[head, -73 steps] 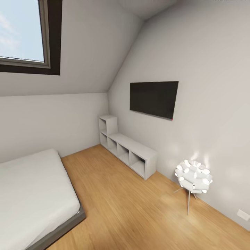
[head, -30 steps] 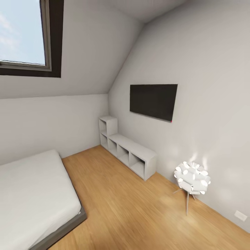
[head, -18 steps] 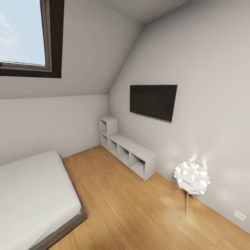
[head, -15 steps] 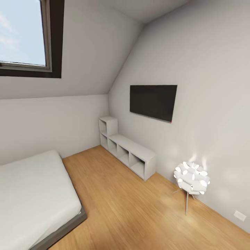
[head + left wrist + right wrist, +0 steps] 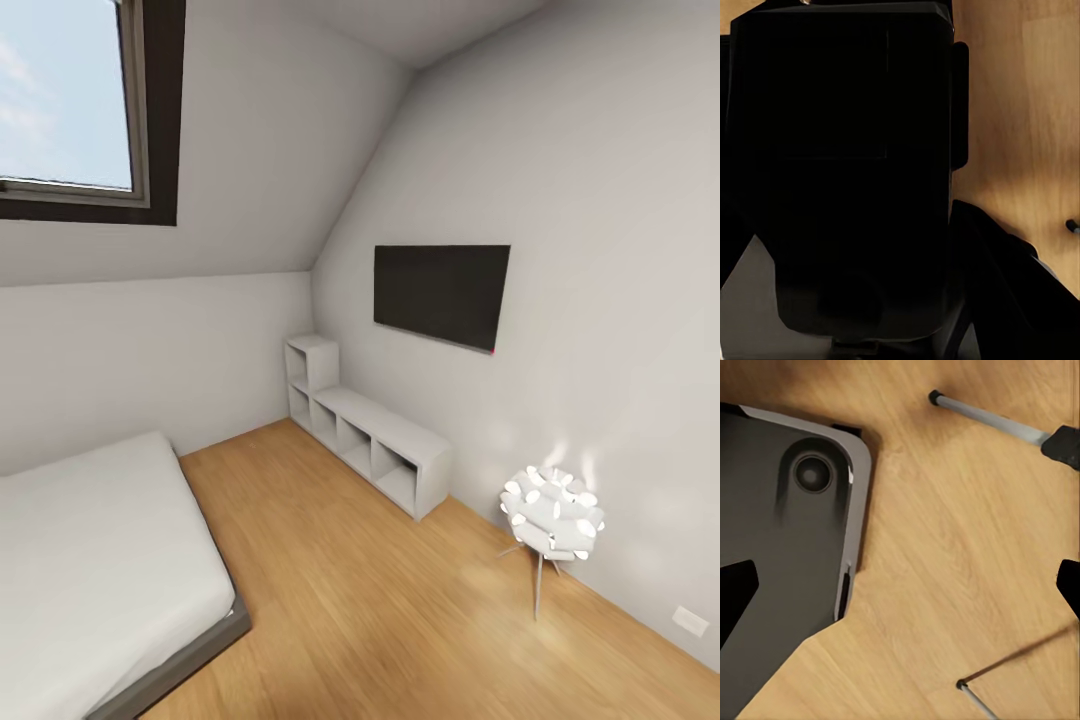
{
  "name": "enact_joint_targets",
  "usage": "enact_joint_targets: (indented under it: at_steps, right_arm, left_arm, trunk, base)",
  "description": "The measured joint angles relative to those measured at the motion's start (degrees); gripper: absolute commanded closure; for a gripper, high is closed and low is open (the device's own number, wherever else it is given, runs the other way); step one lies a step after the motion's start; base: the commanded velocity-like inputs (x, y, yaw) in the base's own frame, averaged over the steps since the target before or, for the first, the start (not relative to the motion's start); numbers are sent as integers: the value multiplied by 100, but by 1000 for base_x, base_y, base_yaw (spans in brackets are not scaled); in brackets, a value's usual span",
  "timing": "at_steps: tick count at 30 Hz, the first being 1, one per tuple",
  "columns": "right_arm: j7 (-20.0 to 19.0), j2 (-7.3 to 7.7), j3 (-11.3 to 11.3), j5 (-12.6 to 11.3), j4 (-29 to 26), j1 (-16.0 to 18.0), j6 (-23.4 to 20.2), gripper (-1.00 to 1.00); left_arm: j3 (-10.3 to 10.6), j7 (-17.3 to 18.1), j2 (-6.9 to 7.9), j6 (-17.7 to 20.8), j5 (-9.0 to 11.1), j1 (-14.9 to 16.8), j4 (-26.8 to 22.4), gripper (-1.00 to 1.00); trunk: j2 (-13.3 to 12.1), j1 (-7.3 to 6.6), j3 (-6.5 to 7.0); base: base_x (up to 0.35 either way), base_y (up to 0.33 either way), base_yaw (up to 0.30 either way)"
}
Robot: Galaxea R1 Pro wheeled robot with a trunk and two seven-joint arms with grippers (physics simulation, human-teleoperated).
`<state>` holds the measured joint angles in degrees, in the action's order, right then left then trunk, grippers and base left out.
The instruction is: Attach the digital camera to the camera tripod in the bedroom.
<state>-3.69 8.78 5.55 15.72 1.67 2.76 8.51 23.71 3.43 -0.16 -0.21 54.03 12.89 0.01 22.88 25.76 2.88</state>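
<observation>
The robot looks for the camera tripod (image 5: 1005, 424), left claw clamped on the digital camera (image 5: 840, 165), right claw's state unclear.

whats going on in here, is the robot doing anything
Nothing is being joined at this moment. The head view looks over a bedroom corner: bed, low shelf, wall screen and a white floor lamp. The right gripper is open above the wooden floor, with silver legs of the camera tripod nearby. A black boxy thing, possibly the digital camera, sits right in front of the left wrist camera; the grip cannot be made out.
</observation>
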Motion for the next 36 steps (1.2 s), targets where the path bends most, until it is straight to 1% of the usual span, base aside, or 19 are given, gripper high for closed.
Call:
enact_joint_targets:
  at_steps: [5, 18, 30, 36]
  right_arm:
    - [62, -4, 2, 1, 0, 0, 10, -100]
    - [75, -11, 0, 1, 0, 0, 17, -100]
    - [73, -27, -1, 1, 0, 0, 27, -100]
    - [75, -37, 2, -1, 0, 0, 37, -100]
  left_arm:
    - [0, -1, -1, 9, -1, 0, 0, 100]
    - [0, -5, 3, -2, 2, 0, -1, 100]
    - [1, -4, -14, -2, -1, 0, 0, 100]
    - [0, -5, -67, -4, -1, -2, 0, 100]
  trunk:
    - [0, 0, 0]
    - [0, 0, 0]
    - [0, 4, 0]
    - [-2, 3, 1]
  base:
    - [0, 0, 0]
    - [-9, 0, 0]
    - [-301, 18, 0]
    - [-339, 118, 0]
